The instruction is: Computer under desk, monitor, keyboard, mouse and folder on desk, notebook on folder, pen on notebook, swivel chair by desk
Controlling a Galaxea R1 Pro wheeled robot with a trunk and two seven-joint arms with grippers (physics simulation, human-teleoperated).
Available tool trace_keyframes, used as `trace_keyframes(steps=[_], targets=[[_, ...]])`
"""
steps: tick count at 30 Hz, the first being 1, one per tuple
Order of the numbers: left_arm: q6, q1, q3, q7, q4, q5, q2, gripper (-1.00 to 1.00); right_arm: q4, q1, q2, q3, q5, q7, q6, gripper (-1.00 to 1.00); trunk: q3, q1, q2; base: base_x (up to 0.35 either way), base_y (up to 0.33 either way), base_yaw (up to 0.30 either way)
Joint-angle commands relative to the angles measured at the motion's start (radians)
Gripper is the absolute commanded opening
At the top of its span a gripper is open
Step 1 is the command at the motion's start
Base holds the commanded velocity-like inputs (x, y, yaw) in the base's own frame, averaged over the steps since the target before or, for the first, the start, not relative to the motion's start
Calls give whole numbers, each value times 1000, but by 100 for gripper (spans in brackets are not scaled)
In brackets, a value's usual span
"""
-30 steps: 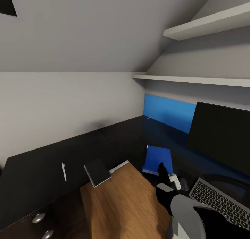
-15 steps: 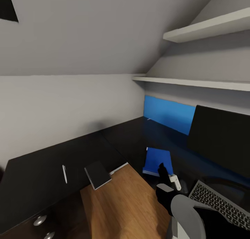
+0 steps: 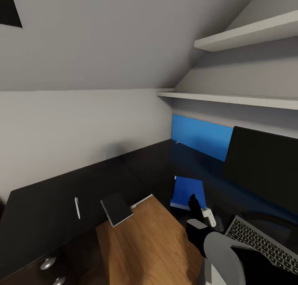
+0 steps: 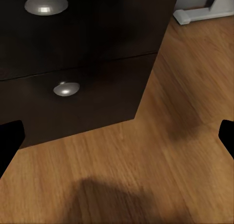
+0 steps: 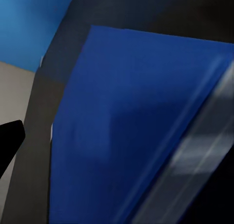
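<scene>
The room is evenly, softly lit — no lamp or window shows as a source. The glossy black worktop (image 3: 49, 202) mirrors the blue wall panel (image 3: 201, 135) as a dim sheen. In the left wrist view a broad soft shadow lies on the wooden floor (image 4: 161, 160) and the drawer knobs (image 4: 66, 88) catch small highlights. The right wrist view is blurred — the folder (image 5: 126, 126) looks smeared.

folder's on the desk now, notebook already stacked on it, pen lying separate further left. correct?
Not quite. The notebook isn't stacked on the folder: in the head view it lies by itself at the desk edge, well left of the folder, with bare desktop between them. The rest holds: the folder is on the desk and the pen lies apart, further left.
</scene>
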Motion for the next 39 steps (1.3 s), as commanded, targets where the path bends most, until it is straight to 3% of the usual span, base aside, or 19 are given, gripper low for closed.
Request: trace_keyframes(steps=[1,10,39], targets=[[-2,-1,8,-10,1,3,0,100,1,-1,0,-8,-2,8,-2,100,-1,0,-1,-112,0,0],[-2,-1,8,-10,1,3,0,100,2,-1,1,-7,-2,8,-2,100,-1,0,-1,-182,0,0],[-2,-1,8,-10,1,2,0,100,2,-1,3,-5,-1,10,-3,100,-1,0,-1,-6,0,0]])
